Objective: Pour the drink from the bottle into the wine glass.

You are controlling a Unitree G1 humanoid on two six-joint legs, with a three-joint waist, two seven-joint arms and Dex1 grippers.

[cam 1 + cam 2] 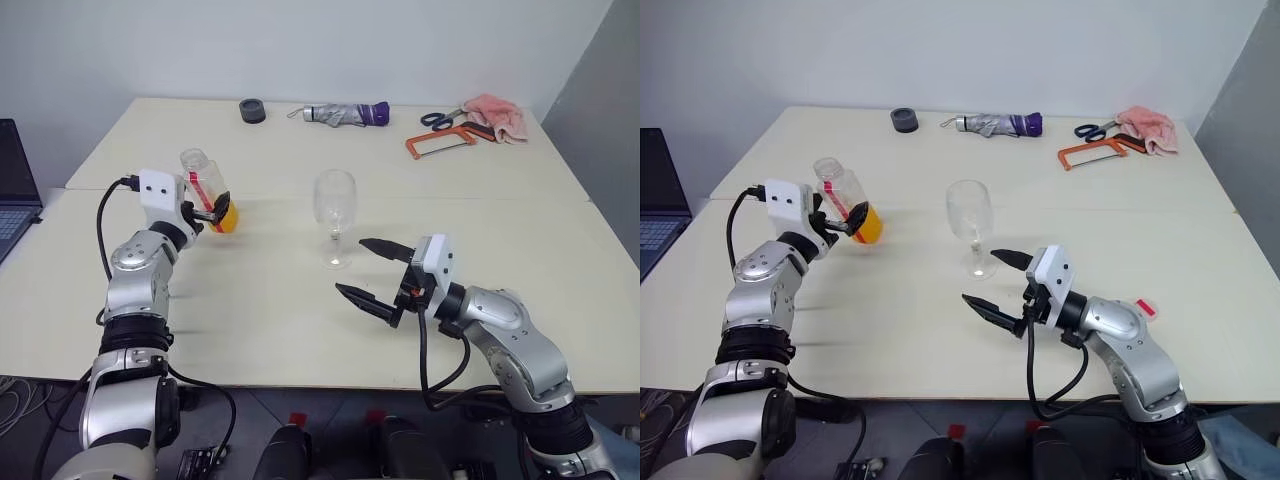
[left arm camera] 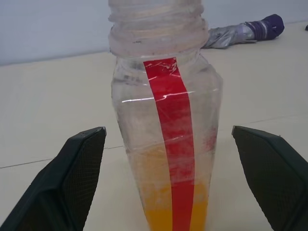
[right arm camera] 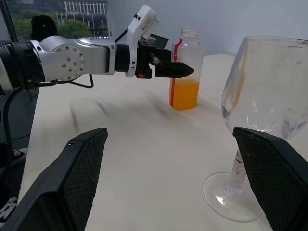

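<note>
The left gripper (image 2: 168,183) stood wide open, its two black fingers (image 2: 72,178) spread to either side of the bottle (image 2: 166,144) with clear gaps between the pads and the plastic; it bracketed the bottle but gripped nothing. The bottle stood upright on the table (image 1: 250,320), uncapped, its threaded neck open at the top and a red label strip running down its side. The drink (image 3: 185,95), a translucent orange liquid, filled only the lowest part of it.

The right gripper (image 1: 368,270) was also fully spread and empty, pointing level toward the robot's left, just in front of the wine glass (image 1: 335,215). The glass stood upright on its foot between the two arms, its bowl empty, apart from the fingers and well apart from the bottle.

At the far edge of the table lay a dark tape roll (image 1: 252,111), a folded umbrella (image 1: 345,114), scissors (image 1: 440,119), an orange-framed hacksaw (image 1: 440,145) and a pink cloth (image 1: 497,116).
</note>
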